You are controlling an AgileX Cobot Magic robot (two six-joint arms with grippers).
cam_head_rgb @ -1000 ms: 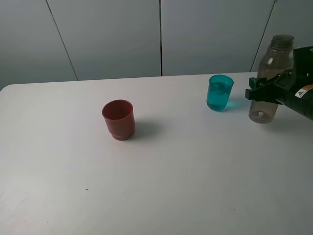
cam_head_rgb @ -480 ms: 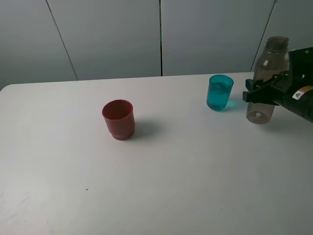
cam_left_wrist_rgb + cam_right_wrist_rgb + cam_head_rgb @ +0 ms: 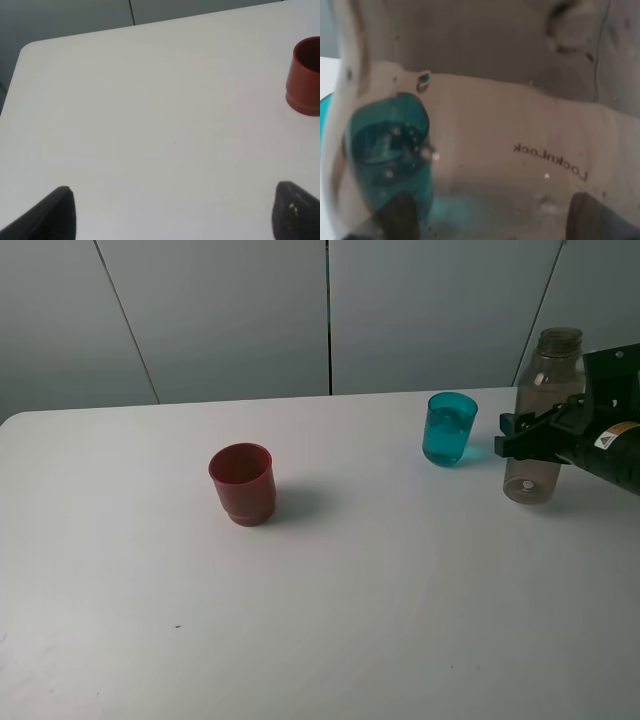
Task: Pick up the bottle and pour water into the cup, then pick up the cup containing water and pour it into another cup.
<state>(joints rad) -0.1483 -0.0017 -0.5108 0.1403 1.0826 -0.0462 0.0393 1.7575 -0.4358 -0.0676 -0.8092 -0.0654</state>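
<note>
Two tools, three vessels, one bench.

1. Right tool (image 3: 515,437): at the right edge of the high view, jaws clamped on the mid-body of the bottle (image 3: 530,478). The bottle stood upright and uncapped. Whether its base touched the bench (image 3: 350,620) or hung just above it could not be told.
2. Teal cup (image 3: 449,428): upright, just left of the bottle, upper right of the high view.
3. Red cup (image 3: 242,483): upright, left of centre, well apart from the teal cup.
4. Left tool (image 3: 175,212): fingers spread wide at the lower corners of its own view, nothing between them.

Progress, as judged: the bottle looked nearly drained and the teal cup seemed to hold water, so the first pour was probably done. Releasing the bottle, lifting the teal cup and pouring into the red cup were left.

Views compared: the right wrist view alone showed droplets and mirrored lettering on the bottle wall, with the teal cup seen through it. The high view alone showed all three vessels together. Only the left wrist view showed the left tool, with the red cup at its right edge.
</note>
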